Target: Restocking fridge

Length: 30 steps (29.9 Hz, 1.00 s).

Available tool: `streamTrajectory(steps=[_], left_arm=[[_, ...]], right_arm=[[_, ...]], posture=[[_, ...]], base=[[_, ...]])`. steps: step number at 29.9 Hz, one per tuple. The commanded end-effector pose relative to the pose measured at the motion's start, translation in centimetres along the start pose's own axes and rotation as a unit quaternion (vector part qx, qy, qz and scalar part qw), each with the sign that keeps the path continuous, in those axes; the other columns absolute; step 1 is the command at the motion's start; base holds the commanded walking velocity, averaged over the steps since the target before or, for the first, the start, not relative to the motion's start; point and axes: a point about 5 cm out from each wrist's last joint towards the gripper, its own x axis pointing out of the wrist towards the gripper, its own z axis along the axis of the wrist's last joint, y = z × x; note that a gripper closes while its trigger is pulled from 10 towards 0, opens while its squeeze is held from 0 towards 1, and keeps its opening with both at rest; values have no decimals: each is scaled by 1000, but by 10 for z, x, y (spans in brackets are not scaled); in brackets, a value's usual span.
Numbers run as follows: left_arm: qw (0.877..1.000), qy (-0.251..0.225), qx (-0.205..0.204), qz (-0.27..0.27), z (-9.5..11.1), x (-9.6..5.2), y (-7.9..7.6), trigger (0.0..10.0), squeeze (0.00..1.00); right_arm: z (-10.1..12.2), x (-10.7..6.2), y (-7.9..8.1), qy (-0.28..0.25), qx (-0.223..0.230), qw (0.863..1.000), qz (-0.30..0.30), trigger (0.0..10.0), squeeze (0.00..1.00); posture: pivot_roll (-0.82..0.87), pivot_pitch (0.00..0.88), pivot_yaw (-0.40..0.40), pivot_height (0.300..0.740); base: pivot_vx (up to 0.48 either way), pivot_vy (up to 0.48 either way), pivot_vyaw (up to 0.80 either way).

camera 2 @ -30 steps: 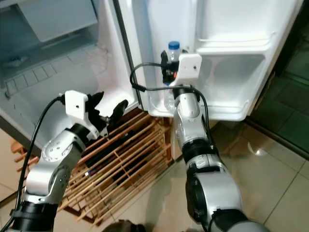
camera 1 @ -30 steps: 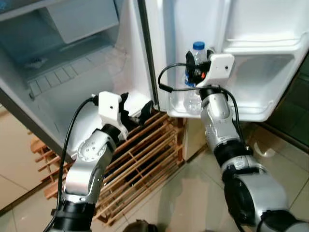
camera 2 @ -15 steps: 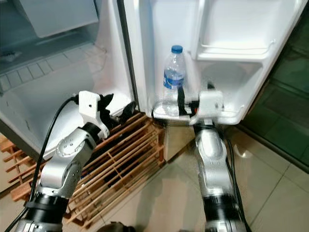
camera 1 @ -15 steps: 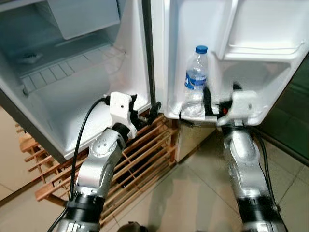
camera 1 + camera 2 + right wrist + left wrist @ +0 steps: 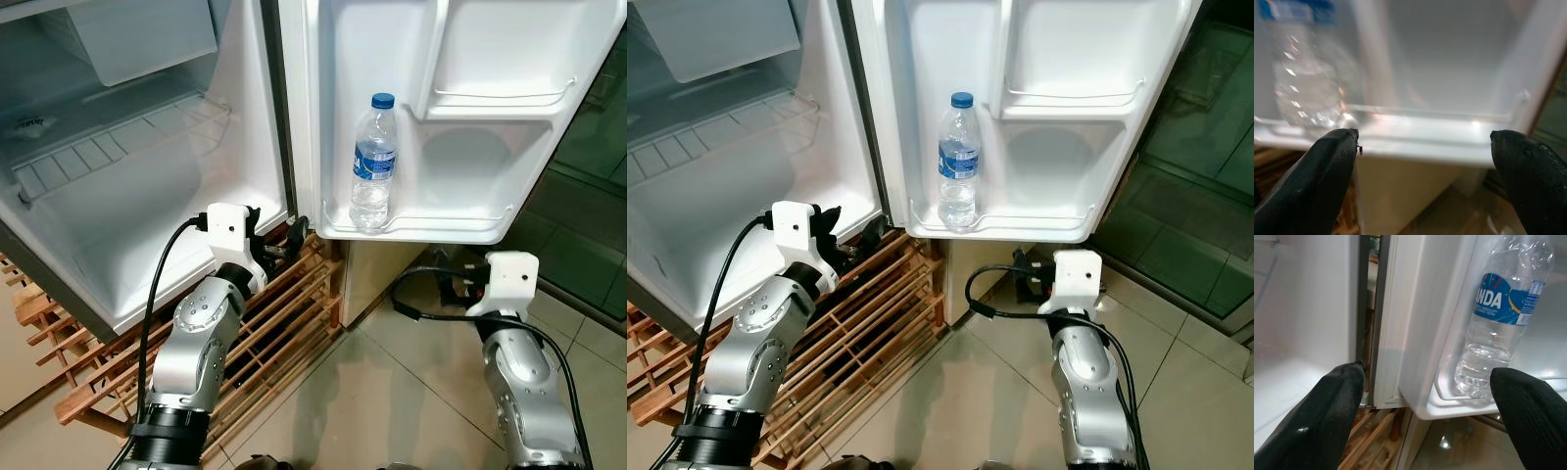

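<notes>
A clear water bottle (image 5: 372, 162) with a blue cap and blue label stands upright at the left end of the fridge door's lower shelf (image 5: 441, 224), with nothing holding it. My right gripper (image 5: 457, 284) hangs open below that shelf, over the floor, apart from the bottle. In the right wrist view its black fingers (image 5: 1312, 186) are spread wide, and the bottle (image 5: 1303, 83) shows blurred beyond them. My left gripper (image 5: 276, 235) is open near the bottom corner of the fridge body, beside the door hinge. The left wrist view looks past its spread fingers (image 5: 1332, 416) at the bottle (image 5: 1498, 318).
The fridge compartment (image 5: 137, 176) is open on the left, with a freezer box (image 5: 137, 39) at its top. A wooden slatted rack (image 5: 284, 313) lies under the fridge. An upper door shelf (image 5: 500, 98) sits right of the bottle. Tiled floor (image 5: 392, 392) lies below, and glass panels (image 5: 588, 196) stand on the right.
My right gripper let go of the bottle and dropped from the door shelf to below it. The bottle stays standing on the shelf. The left arm has barely moved; the camera shifted.
</notes>
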Motion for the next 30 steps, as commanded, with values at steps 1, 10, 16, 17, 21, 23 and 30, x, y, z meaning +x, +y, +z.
streamTrajectory(steps=[1, 10, 16, 17, 21, 23, 30], left_arm=[[1000, -7, 5, 5, 5, 4, 2, 10000, 0], [1000, -7, 15, 15, 9, 4, 11, 10000, 0], [999, -7, 22, 25, 12, 0, 18, 10000, 0], [999, -5, 25, 28, 12, -3, 21, 10000, 0], [999, -2, 29, 30, 13, -6, 24, 10000, 0], [999, 0, 30, 30, 13, -7, 25, 10000, 0], [999, 3, 36, 30, 16, -7, 28, 10000, 0]], right_arm=[[8, 6, 8, -18, -4, 1000, 19, 10000, 0], [18, 46, 37, 0, 64, 996, 64, 10000, 0], [14, 53, 42, 11, 57, 996, 69, 10000, 0], [12, 56, 45, 17, 53, 996, 68, 10000, 0], [10, 60, 47, 22, 42, 997, 65, 10000, 0], [9, 63, 46, 25, 31, 998, 56, 10000, 0], [17, 77, 46, 18, -3, 1000, 20, 10000, 0]], posture=[[-109, 0, 66, 740], [-70, 0, 76, 740], [-38, 0, 73, 740], [-24, 0, 80, 740], [-16, 0, 86, 740], [-13, 0, 87, 740], [-1, 0, 96, 740]], base=[[0, 0, 0], [0, 0, 0], [0, 0, 0], [0, 0, 0], [0, 0, 0], [0, 0, 0], [0, 0, 0]])
